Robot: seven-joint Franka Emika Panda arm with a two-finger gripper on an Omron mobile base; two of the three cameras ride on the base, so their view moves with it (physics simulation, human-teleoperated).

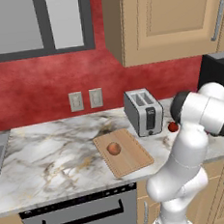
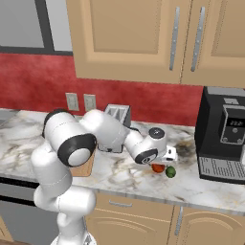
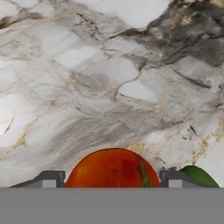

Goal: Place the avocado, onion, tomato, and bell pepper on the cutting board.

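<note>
In the hand view the orange-red tomato (image 3: 111,168) sits on the marble counter between my two fingertips (image 3: 51,179), which meet its sides. The green avocado (image 3: 199,176) lies just to its right. The right base view shows my gripper (image 2: 160,165) reaching down over the tomato (image 2: 158,168), with the avocado (image 2: 170,171) beside it. The pale onion (image 1: 114,148) rests on the wooden cutting board (image 1: 133,163). A deep-red piece, apparently the bell pepper (image 1: 172,126), lies on the counter right of the toaster, partly behind my arm.
A silver toaster (image 1: 144,112) stands just behind the board's right corner. A black coffee machine (image 2: 222,134) stands on the counter to the right of the produce. Wall cabinets hang above. The counter's front edge is close to the tomato.
</note>
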